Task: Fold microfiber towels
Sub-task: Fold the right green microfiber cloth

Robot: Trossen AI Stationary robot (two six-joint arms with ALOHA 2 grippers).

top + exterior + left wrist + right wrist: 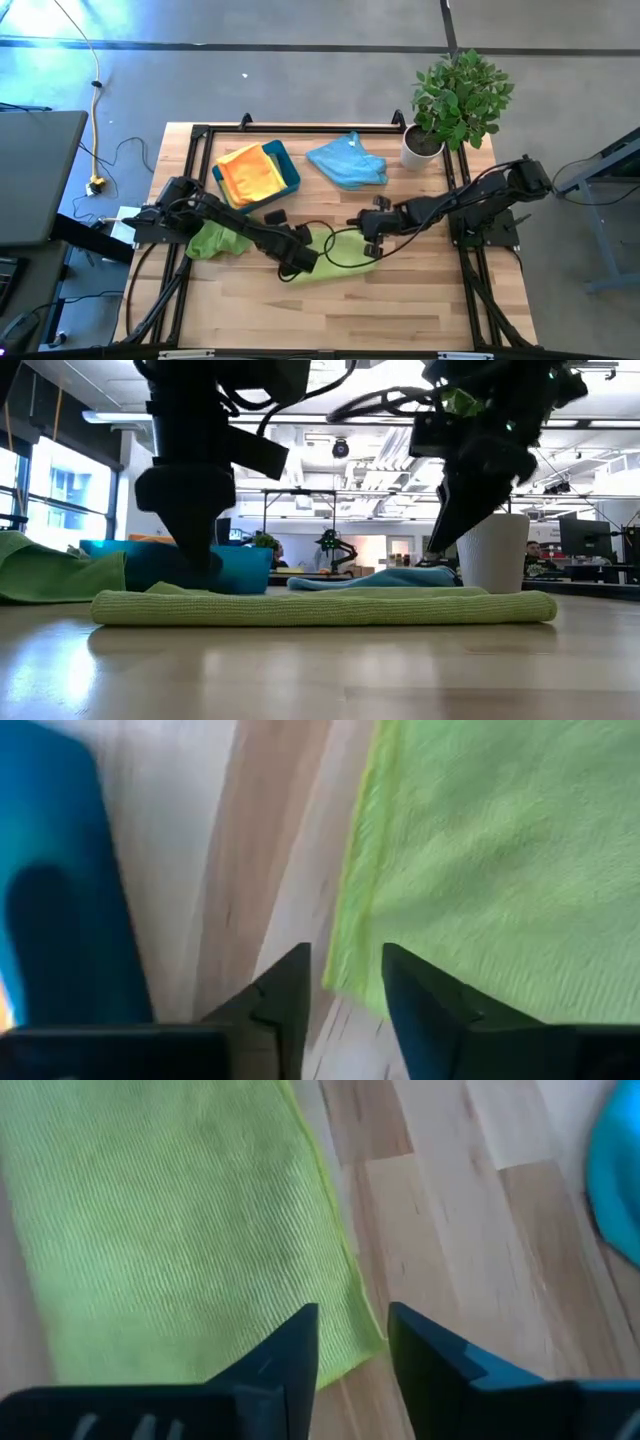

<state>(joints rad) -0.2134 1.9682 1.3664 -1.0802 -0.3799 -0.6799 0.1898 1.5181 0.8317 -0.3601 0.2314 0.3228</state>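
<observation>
A lime green microfiber towel [345, 262] lies folded flat on the table's middle, seen as a long low strip [320, 607] in the low view. My left gripper [345, 955] stands open over its left end, with the towel's corner [340, 982] showing in the gap between the fingers. My right gripper [352, 1315] stands open over its right end, above another corner [362, 1348]. Both point steeply down. A second lime green towel [215, 242] lies crumpled under my left arm. A light blue towel [347, 160] lies at the far middle.
A teal tray [290, 172] at the far left holds yellow and orange towels [245, 172]. A potted plant in a white pot [422, 148] stands at the far right. Bare wood lies along the table's near edge [330, 320].
</observation>
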